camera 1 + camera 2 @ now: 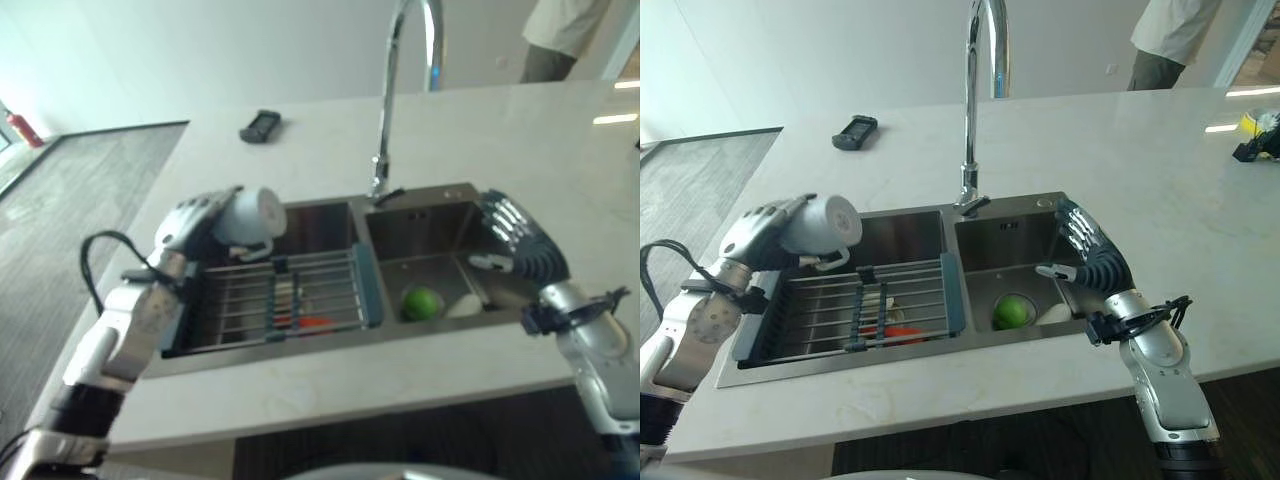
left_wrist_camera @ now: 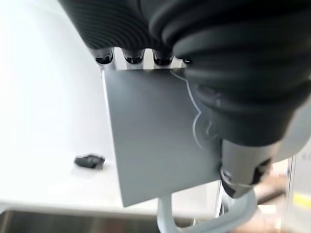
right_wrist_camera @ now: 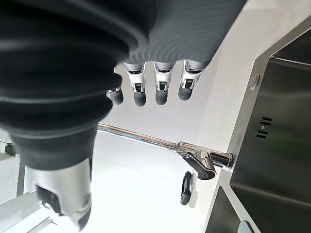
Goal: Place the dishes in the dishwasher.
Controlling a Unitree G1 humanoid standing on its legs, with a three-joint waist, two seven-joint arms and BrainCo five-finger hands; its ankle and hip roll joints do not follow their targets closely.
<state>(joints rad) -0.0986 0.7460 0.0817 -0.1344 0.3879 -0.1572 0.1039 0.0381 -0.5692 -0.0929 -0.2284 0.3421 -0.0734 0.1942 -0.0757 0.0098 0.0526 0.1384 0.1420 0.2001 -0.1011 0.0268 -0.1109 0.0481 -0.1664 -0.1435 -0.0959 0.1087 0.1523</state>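
Sink: rack, lime, mug overhead

Silver-grey arms end in hands with dark ribbed covers and silver, dark-tipped fingers.

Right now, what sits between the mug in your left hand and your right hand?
In the eye views: the drying rack, then the faucet between mug in the left hand and right hand.

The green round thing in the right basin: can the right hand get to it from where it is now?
Probably yes. The right hand is open over the right basin's right-hand edge, and the green round thing lies uncovered on the basin floor. Only a white object beside it sits close.
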